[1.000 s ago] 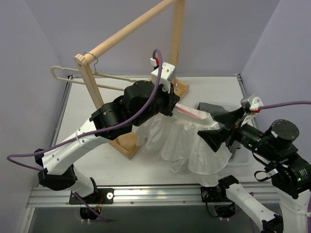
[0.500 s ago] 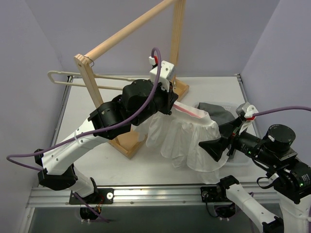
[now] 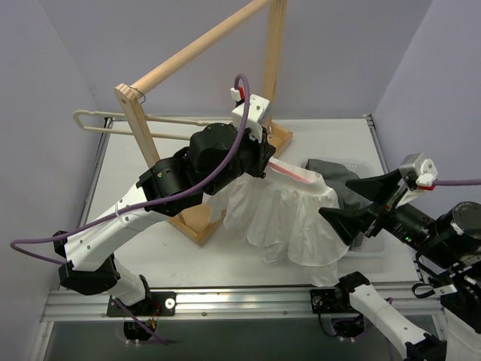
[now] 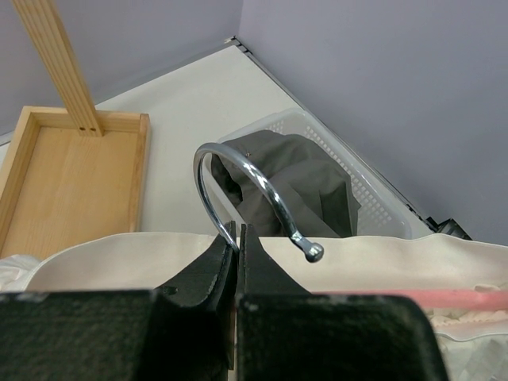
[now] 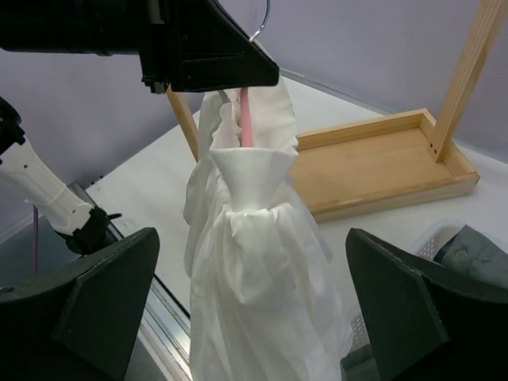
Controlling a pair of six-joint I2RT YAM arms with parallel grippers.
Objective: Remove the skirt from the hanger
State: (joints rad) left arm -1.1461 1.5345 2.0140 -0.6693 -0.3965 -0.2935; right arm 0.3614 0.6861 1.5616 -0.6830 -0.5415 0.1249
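Surroundings: lavender walls point(image 3: 75, 45) enclose a white table point(image 3: 331, 135).
Rack: a light wooden garment rack point(image 3: 199, 49) stands at the far left, with a cream plastic hanger point(image 3: 113, 120) hooked on its rod.
Skirt: the white gathered fabric skirt point(image 3: 289, 218) hangs over the middle of the table, between the rack's base and the basket, with its waistband on a pink hanger point(image 3: 293, 171).
Hem: it hangs low towards the near edge; I cannot tell whether it touches the table.
Left gripper point(image 4: 236, 230): closed tight on the stem of the hanger's chrome wire hook point(image 4: 225, 147).
Right gripper point(image 3: 338, 199): spread wide and holding nothing, just beside the skirt's right end.
Basket: a pale perforated plastic basket point(image 4: 381, 190) on the right holds a crumpled grey cloth point(image 4: 302, 175).
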